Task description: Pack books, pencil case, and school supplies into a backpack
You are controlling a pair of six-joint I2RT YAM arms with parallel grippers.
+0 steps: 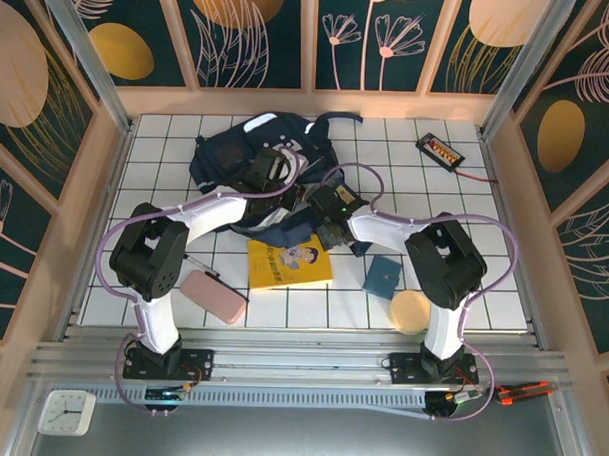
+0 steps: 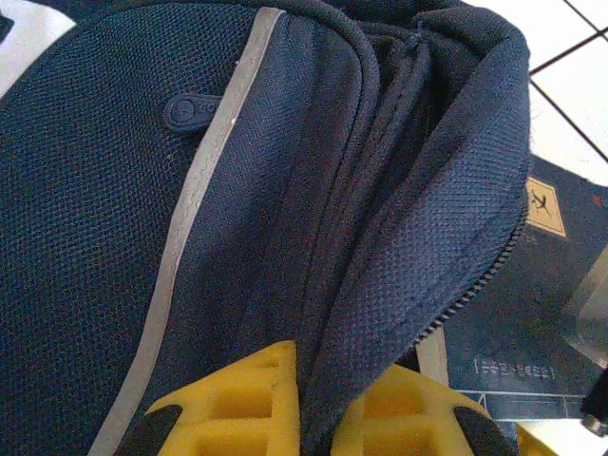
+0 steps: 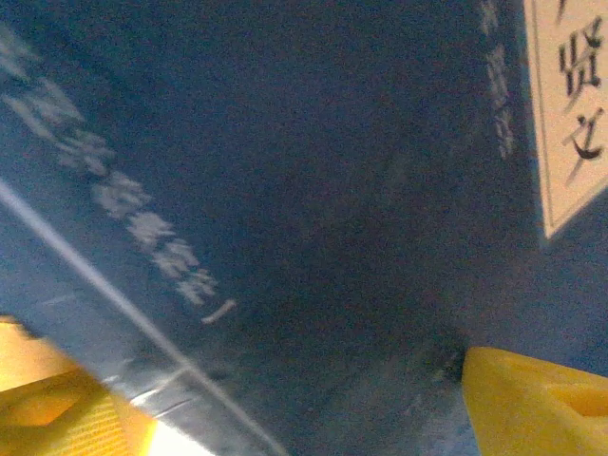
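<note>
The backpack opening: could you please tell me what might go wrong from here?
1. The left fingers pinch just a thin fold of the backpack flap; it might slip and let the opening fall shut.
2. The right fingers stand open over the navy book, which lies partly under the flap; it might catch on the zip edge or slide out.

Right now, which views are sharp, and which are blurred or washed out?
Top view: sharp and evenly lit. Left wrist: backpack weave crisp, white tiles at upper right blown out. Right wrist: navy book very close, its print soft and smeared.
</note>
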